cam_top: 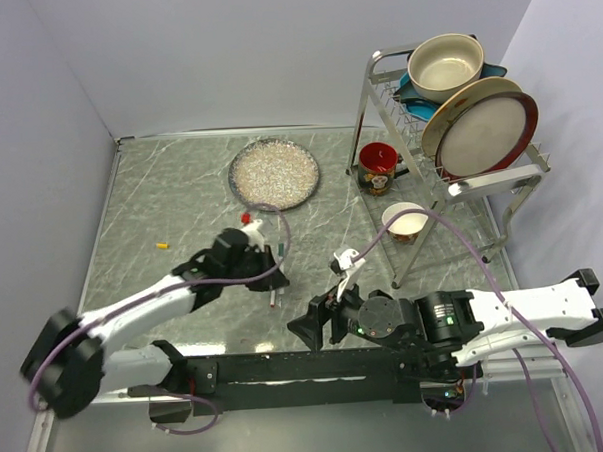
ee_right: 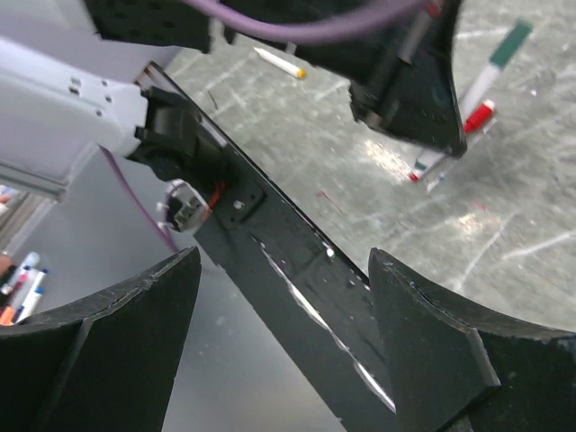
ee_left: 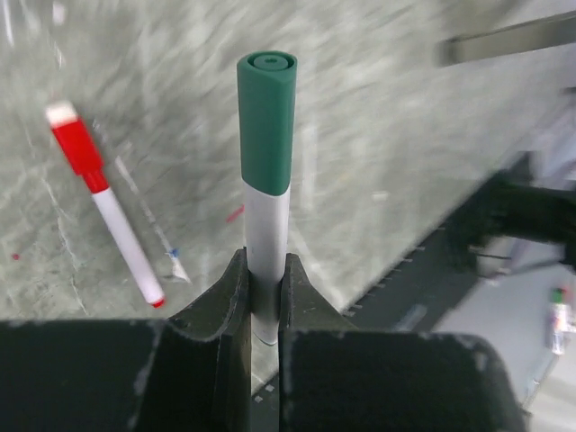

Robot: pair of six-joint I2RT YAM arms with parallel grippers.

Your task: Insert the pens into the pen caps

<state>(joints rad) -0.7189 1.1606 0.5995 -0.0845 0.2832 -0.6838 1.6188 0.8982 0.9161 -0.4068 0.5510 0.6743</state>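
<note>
Left jaws pinch a green-capped pen [ee_left: 266, 180], red-capped pen [ee_left: 110, 209] lying beyond; right jaws gape empty, showing a yellow-tipped pen [ee_right: 279, 61].

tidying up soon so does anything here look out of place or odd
Only a small yellow-tipped pen stands out: it lies alone at the table's left side, far from the others. The red-capped pen lies flat near the left pincer, which grips the green-capped pen. Nothing looks spilled.
</note>
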